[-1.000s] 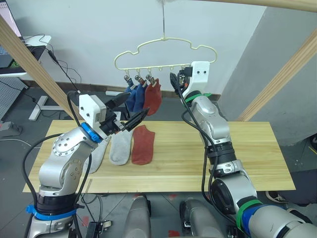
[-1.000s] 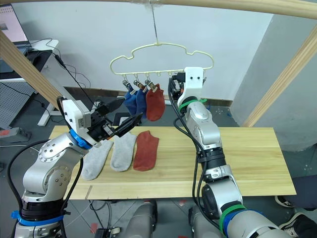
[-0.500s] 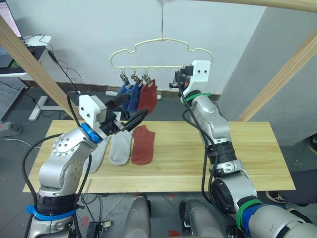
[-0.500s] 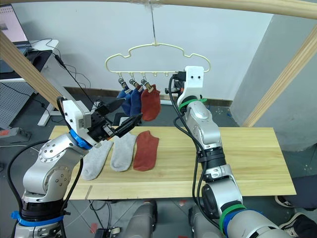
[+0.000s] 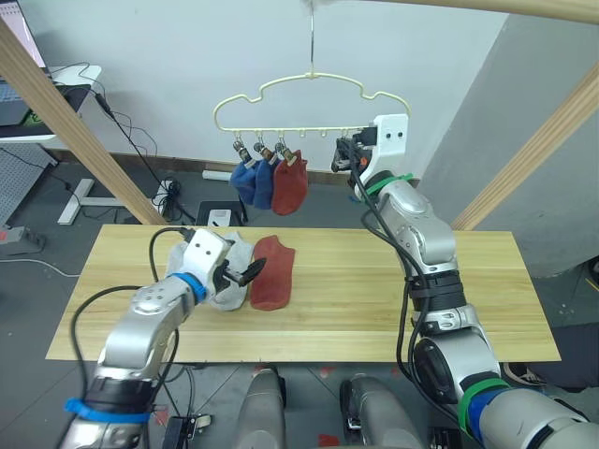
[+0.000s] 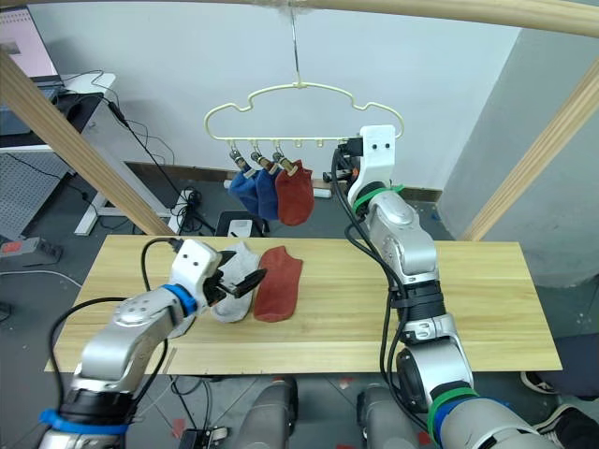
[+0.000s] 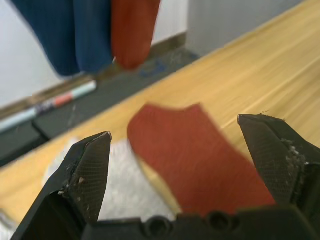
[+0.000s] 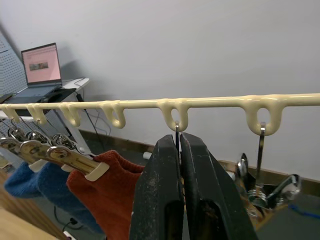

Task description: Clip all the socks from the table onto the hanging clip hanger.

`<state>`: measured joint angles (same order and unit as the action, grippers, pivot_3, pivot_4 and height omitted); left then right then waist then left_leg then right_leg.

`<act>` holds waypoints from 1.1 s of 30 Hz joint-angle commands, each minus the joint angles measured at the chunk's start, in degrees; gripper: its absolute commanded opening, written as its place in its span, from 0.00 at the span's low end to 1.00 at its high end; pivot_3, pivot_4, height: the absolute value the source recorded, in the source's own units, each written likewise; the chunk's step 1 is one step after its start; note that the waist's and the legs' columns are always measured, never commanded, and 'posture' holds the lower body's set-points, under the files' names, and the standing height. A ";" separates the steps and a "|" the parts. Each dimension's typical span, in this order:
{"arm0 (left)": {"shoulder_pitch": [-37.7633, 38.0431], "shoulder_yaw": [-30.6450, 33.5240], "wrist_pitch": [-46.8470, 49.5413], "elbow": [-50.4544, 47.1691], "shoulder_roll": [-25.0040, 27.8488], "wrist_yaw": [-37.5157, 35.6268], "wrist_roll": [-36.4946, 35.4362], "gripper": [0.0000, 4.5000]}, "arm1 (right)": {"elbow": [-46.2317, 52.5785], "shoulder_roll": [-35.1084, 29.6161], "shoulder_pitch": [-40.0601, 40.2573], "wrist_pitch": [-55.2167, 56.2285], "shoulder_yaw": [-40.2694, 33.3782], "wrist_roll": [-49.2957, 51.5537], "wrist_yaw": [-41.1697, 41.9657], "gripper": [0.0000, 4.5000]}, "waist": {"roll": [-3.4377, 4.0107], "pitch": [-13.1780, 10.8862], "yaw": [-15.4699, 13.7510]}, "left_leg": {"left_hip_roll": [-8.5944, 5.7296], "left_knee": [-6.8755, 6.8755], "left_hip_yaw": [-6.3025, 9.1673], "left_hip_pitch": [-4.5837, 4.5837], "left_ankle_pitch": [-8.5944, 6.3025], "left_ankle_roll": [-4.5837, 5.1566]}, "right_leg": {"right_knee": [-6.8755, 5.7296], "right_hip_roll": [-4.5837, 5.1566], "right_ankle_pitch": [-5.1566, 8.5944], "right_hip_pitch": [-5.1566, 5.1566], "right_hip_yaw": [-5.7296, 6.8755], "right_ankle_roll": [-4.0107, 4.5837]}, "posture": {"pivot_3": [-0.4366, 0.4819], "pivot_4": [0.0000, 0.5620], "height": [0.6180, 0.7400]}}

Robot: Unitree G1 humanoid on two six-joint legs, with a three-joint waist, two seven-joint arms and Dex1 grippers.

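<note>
The pale-yellow clip hanger hangs over the table's far edge. Two blue socks and one rust red sock are clipped to it. My right gripper is up at the hanger's bar, shut on the thin wire of a clip. On the table lie a rust red sock and two light grey socks. My left gripper hovers low and open over these; the red sock lies between its fingers and the grey socks beside it.
Slanted wooden poles stand at the left and the right, and a top pole carries the hanger's hook. A desk with a laptop and cables stands beyond the table's left end.
My left arm has dropped from chest height to just above the table, over the grey and red socks. The hanger swung left and back. My right gripper closed on the clip.
</note>
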<state>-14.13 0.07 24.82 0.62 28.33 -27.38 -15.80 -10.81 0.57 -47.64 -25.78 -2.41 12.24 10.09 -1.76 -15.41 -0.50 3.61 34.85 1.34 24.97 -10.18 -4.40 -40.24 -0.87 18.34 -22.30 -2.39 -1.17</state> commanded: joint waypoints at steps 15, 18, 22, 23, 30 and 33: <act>-13.64 -6.21 -8.20 33.31 -12.33 0.92 11.46 1.00 | 6.22 -0.25 1.99 -3.50 0.89 0.22 -2.25 0.00 | -0.01 0.01 0.72 | -0.06 0.03 -0.06 0.01 0.02 0.03 | -0.01 -0.04 0.00 0.03 -0.01 0.00 | 0.51 0.43 1.00; -12.91 -7.42 -7.97 32.19 -12.00 -0.90 12.54 0.92 | 6.43 -0.30 2.09 -3.72 0.90 0.21 -2.37 0.00 | 0.00 0.01 0.78 | -0.11 0.05 -0.06 0.00 0.03 0.06 | -0.06 -0.05 0.00 0.04 -0.01 0.00 | 0.51 0.43 1.00; -11.13 -7.97 -8.00 29.07 -11.52 -3.29 12.85 0.68 | 6.30 -0.34 2.19 -3.76 0.96 0.26 -2.39 0.00 | 0.03 0.04 0.76 | -0.08 0.04 -0.04 -0.03 0.04 0.06 | -0.09 -0.05 0.00 0.04 0.01 0.00 | 0.52 0.42 1.00; -10.74 -8.05 -7.82 28.23 -11.42 -3.75 12.86 0.65 | 6.22 -0.35 2.20 -3.74 0.96 0.30 -2.37 0.00 | 0.03 0.04 0.76 | -0.08 0.04 -0.04 -0.03 0.04 0.06 | -0.10 -0.05 0.00 0.04 0.01 0.00 | 0.52 0.42 1.00; -9.40 -7.73 -8.05 25.39 -10.86 -5.34 12.98 0.35 | 5.55 -0.25 1.92 -3.41 1.19 0.48 -1.94 0.00 | 0.03 0.04 0.70 | -0.07 0.05 -0.02 -0.04 0.05 0.07 | -0.15 -0.04 0.00 0.04 0.01 0.00 | 0.54 0.41 1.00; -8.59 -7.49 -8.79 23.50 -10.32 -6.42 12.69 0.21 | 5.42 -0.28 1.82 -3.44 1.24 0.53 -1.74 0.00 | 0.03 0.04 0.70 | -0.07 0.05 -0.03 -0.04 0.05 0.07 | -0.15 -0.04 0.00 0.04 0.01 0.00 | 0.54 0.40 1.00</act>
<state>-23.80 -6.97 16.06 25.57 17.69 -32.70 -3.20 -6.33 0.38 -45.85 -29.34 -1.01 12.48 8.15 -1.73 -15.37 0.20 3.55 34.90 1.31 24.93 -10.13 -4.33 -40.38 -0.91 18.33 -22.27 -2.38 -1.17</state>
